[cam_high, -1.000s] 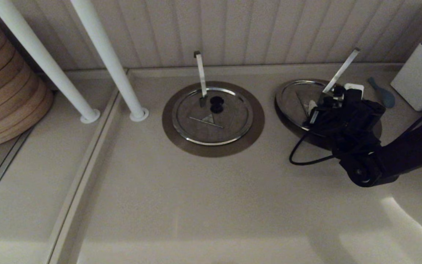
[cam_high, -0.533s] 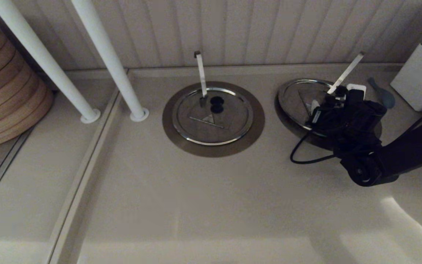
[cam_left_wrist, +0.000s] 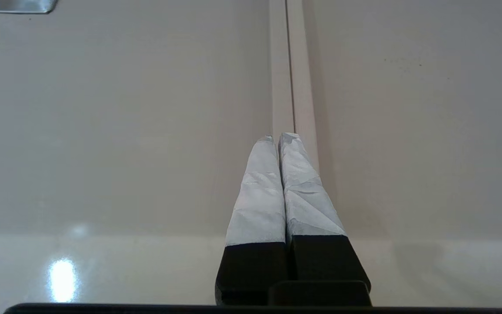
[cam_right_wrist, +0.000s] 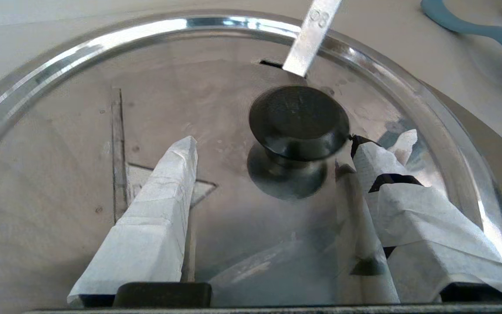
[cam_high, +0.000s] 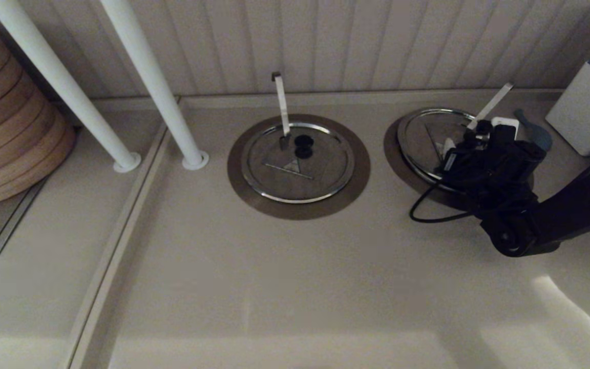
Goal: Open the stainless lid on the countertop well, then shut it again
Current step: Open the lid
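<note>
Stainless steel under the right arm: logging the stainless lid (cam_high: 428, 141) lying over the countertop well (cam_high: 391, 148), directly beneath the jaws, with its black knob (cam_right_wrist: 299, 117) standing between them. Recording the right gripper (cam_right_wrist: 295, 141) spread as wide as it goes and clamping nothing. Seeing one taped finger (cam_right_wrist: 381, 161) right at the knob's side, possibly touching it, and the other finger well clear.

Noting the change over the last second:
- catching the lid shifting a little to the right, along with the arm above it;
- seeing a strip of the well's brownish collar now bared on the side away from the jaws, where the lid's edge was overhanging a second ago;
- watching the slanted utensil handle (cam_high: 494, 102), poking up through the slot just past the knob, dropping lower against the wall.

Reading this, as a judgement only, as the lid coming back square onto its well with the grip already let go: closing half looking nearly finished, no dark cavity showing. Not managing to tell whether the rim is fully seated all round.

Leaving the neighbouring lid (cam_high: 295, 164) out of it, well off to one side of the jaws.

Marking the left gripper (cam_left_wrist: 281, 137) as parked above bare counter (cam_high: 274, 282), jaws pressed together, empty.
</note>
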{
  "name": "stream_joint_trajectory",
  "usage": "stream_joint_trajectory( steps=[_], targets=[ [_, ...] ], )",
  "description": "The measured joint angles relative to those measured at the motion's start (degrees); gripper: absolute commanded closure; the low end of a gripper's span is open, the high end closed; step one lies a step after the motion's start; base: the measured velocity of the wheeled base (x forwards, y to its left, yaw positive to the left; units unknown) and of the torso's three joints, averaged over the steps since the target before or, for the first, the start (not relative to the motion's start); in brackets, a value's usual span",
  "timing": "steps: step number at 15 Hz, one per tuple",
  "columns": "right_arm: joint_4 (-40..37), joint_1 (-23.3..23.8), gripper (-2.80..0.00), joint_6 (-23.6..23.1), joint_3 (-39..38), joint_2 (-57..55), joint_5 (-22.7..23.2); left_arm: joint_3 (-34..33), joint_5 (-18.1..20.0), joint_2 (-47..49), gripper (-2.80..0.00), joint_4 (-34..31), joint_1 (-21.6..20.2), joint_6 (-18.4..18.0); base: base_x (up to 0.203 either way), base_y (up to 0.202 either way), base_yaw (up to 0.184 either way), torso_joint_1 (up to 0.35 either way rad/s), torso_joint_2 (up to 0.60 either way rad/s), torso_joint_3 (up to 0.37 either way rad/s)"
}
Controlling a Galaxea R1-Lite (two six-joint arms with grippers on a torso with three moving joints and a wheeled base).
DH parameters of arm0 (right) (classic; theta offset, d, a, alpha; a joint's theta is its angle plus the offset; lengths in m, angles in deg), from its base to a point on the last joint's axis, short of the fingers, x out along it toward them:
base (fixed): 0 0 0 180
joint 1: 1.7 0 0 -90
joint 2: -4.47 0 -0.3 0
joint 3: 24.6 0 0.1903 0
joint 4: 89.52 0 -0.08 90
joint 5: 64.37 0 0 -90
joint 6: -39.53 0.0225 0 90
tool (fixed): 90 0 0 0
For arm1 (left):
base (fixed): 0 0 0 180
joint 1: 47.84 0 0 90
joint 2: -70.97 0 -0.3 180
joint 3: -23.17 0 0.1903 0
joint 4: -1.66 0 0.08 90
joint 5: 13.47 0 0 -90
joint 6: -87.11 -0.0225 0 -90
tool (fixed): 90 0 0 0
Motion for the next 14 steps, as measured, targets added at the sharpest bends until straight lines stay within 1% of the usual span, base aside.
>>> stream_joint_trajectory(
  steps=[5, 10, 14],
  targets=[
    [-0.1, -1.1, -2.80, -0.5, -4.0, 1.9, -0.3, 0.0, 0.0, 0.0, 0.00, 0.0, 0.0, 0.0, 0.000, 0.000, 0.000, 0.000, 0.00, 0.000],
    [-0.1, -1.2, -2.80, -0.4, -7.5, 3.4, -0.2, 0.0, 0.0, 0.0, 0.00, 0.0, 0.0, 0.0, 0.000, 0.000, 0.000, 0.000, 0.00, 0.000],
    [-0.1, -1.8, -2.80, -0.2, -8.7, 3.8, -0.2, 0.0, 0.0, 0.0, 0.00, 0.0, 0.0, 0.0, 0.000, 0.000, 0.000, 0.000, 0.00, 0.000]
  ],
)
